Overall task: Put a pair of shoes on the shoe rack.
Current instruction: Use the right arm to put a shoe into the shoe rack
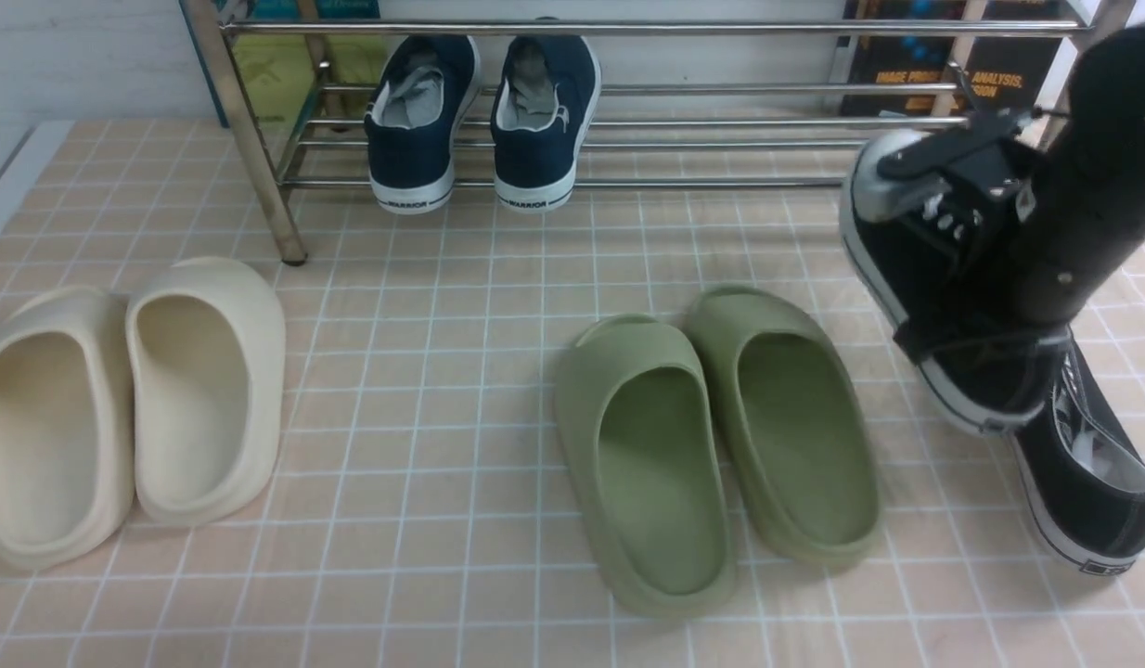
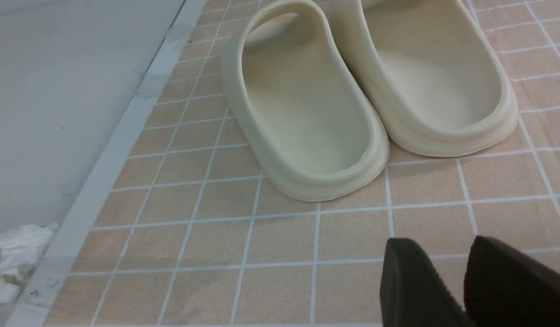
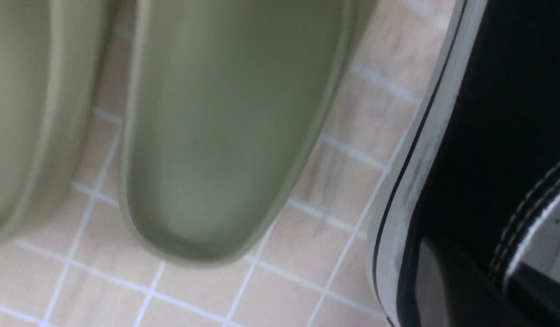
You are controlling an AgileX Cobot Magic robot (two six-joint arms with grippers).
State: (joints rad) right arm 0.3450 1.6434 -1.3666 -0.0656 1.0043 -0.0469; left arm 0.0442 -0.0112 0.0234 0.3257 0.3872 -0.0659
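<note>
— Tiles (image 1: 424, 371) underfoot. Right claw (image 1: 958, 181)?
— Clamped on one sneaker (image 1: 916, 269), lifted, toe up. Its mate (image 1: 1083, 501) lies just below the claw; rack (image 1: 628, 28) just beyond.
— Left claw (image 2: 445, 254)?
— Fingers slightly apart, empty.

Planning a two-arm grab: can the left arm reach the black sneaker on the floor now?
Probably not. The left gripper sits by the cream slides at far left; the floor sneaker lies far right, past the green slides, partly under the right arm and its lifted sneaker.
</note>
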